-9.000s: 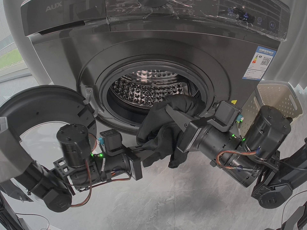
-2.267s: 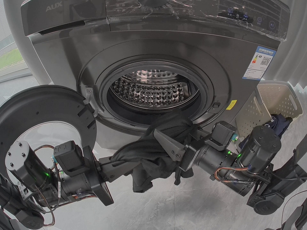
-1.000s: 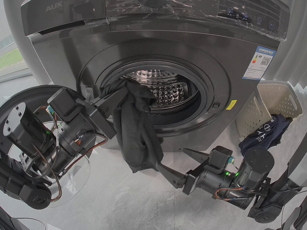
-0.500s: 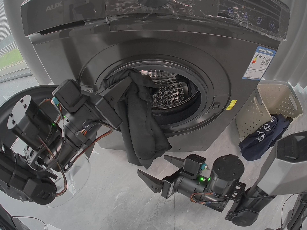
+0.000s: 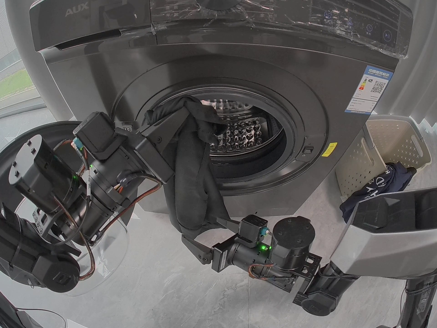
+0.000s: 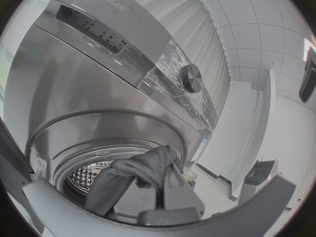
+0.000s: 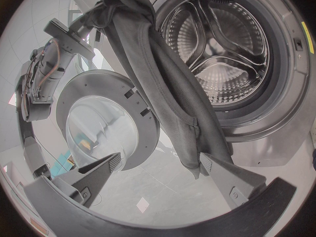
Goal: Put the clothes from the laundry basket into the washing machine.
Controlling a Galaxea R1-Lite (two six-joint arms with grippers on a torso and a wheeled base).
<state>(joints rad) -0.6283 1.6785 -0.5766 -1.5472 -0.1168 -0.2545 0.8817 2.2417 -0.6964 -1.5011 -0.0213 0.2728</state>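
Note:
A black garment (image 5: 193,174) hangs from my left gripper (image 5: 181,113), which is shut on its bunched top at the upper left rim of the washing machine's opening (image 5: 291,128). In the left wrist view the cloth (image 6: 141,168) is pinched in that gripper (image 6: 161,180). My right gripper (image 5: 200,230) is open, low by the floor, its fingers on either side of the garment's hanging bottom end. In the right wrist view the cloth (image 7: 171,92) touches one fingertip (image 7: 205,162) of the gripper (image 7: 159,158). The steel drum (image 7: 217,50) lies behind.
The round washer door (image 7: 108,116) stands swung open at the left, behind my left arm. A cream laundry basket (image 5: 400,142) sits on the floor at the right of the machine, with a navy garment (image 5: 378,187) draped over its edge. Grey tiled floor (image 5: 159,292) lies in front.
My right gripper, open after releasing the garment, has moved left and down under its hanging end. The left gripper holds the cloth at the opening's rim, nearly unmoved over the last half second.

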